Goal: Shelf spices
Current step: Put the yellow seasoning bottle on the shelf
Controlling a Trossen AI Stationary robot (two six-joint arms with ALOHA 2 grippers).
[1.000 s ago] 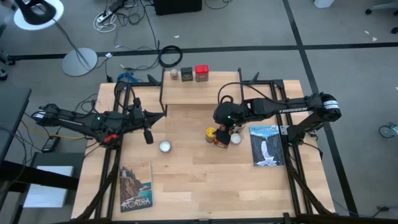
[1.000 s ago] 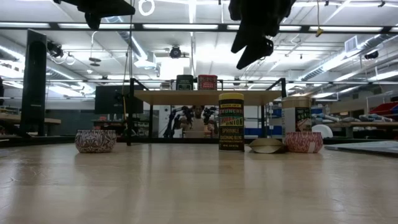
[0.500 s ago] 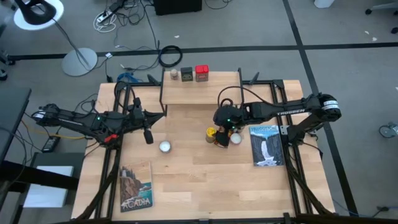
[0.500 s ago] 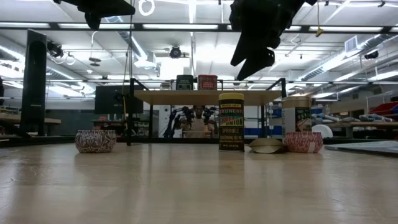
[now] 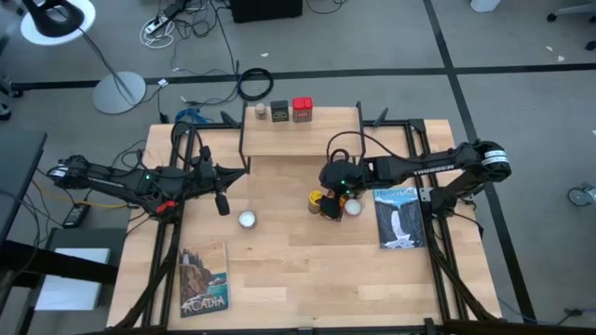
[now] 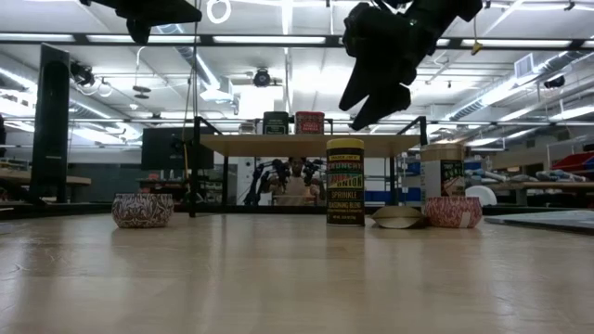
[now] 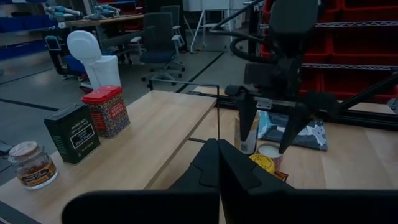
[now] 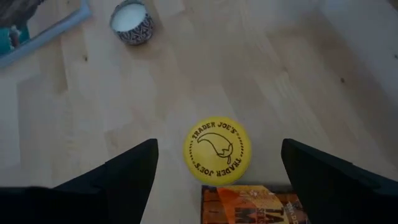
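The shelf (image 5: 300,132) stands at the table's far middle and carries a small pale-capped jar (image 5: 261,111), a dark tin (image 5: 280,112) and a red tin (image 5: 302,109). In front of it on the table stand a yellow jar (image 8: 217,147) and a tan cylindrical jar (image 6: 442,172), with an orange packet (image 8: 249,205) lying beside them. My right gripper (image 8: 217,149) hangs open above the yellow jar, slanting down, one finger to each side and well clear of it. My left gripper (image 5: 222,203) waits shut over the table's left part, holding nothing.
Two small round patterned candle tins with white tops sit on the table, one (image 5: 247,220) left of the jars and one (image 5: 353,207) right beside them. A picture book (image 5: 399,217) lies at the right and another (image 5: 204,279) at the near left. Bare wood lies between.
My right gripper has sunk a little toward the yellow jar and tipped slightly, its fingers still open. Nothing on the table has moved.
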